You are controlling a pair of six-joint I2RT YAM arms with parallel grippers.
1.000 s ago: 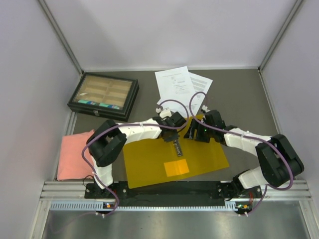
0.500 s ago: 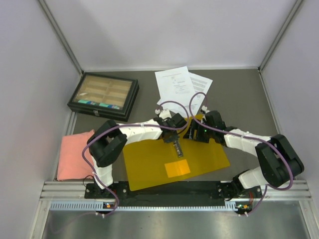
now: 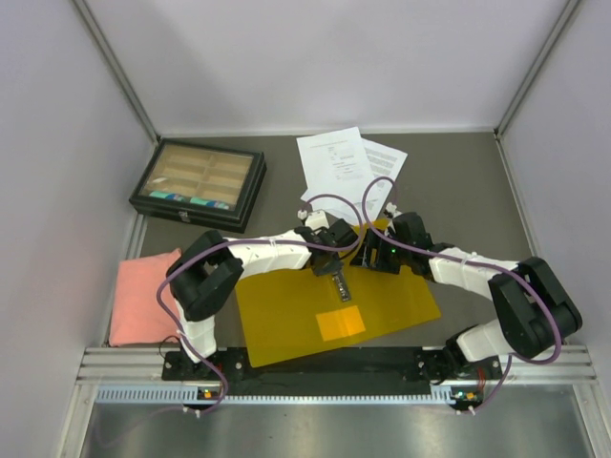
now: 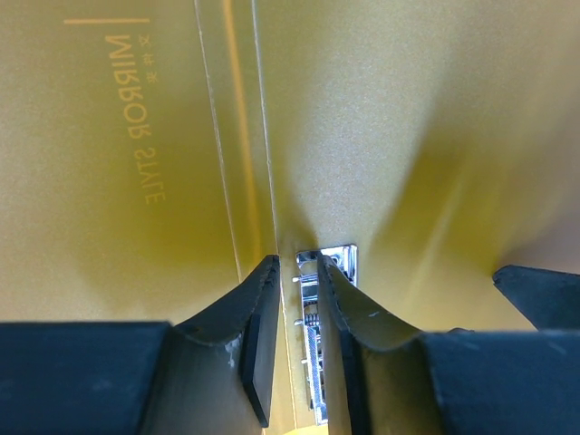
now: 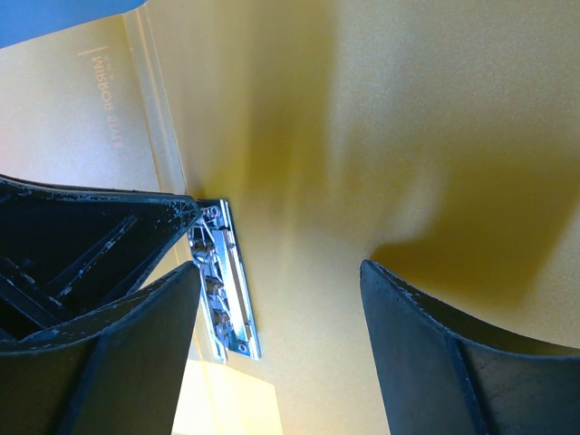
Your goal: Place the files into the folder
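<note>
The yellow-orange folder [image 3: 286, 315] lies open and flat near the table's front, and it fills the left wrist view [image 4: 408, 109] and the right wrist view [image 5: 426, 118]. Its metal clip [image 3: 340, 283] sits at the middle. My left gripper [image 3: 333, 266] is at the clip's far end. Its jaws are almost together with the clip [image 4: 331, 258] in the narrow gap [image 4: 294, 265]. My right gripper [image 3: 368, 256] hovers open over the folder, just right of the clip [image 5: 222, 290], empty [image 5: 279, 267]. The files [image 3: 342, 164] lie behind the folder, untouched.
A black compartment box [image 3: 198, 183] stands at the back left. A pink cloth [image 3: 143, 298] lies at the left front. An orange inner pocket [image 3: 339, 322] shows on the folder. Walls close in on the left, back and right.
Both grippers have shifted only slightly around the clip. The folder and the files lie as before.
</note>
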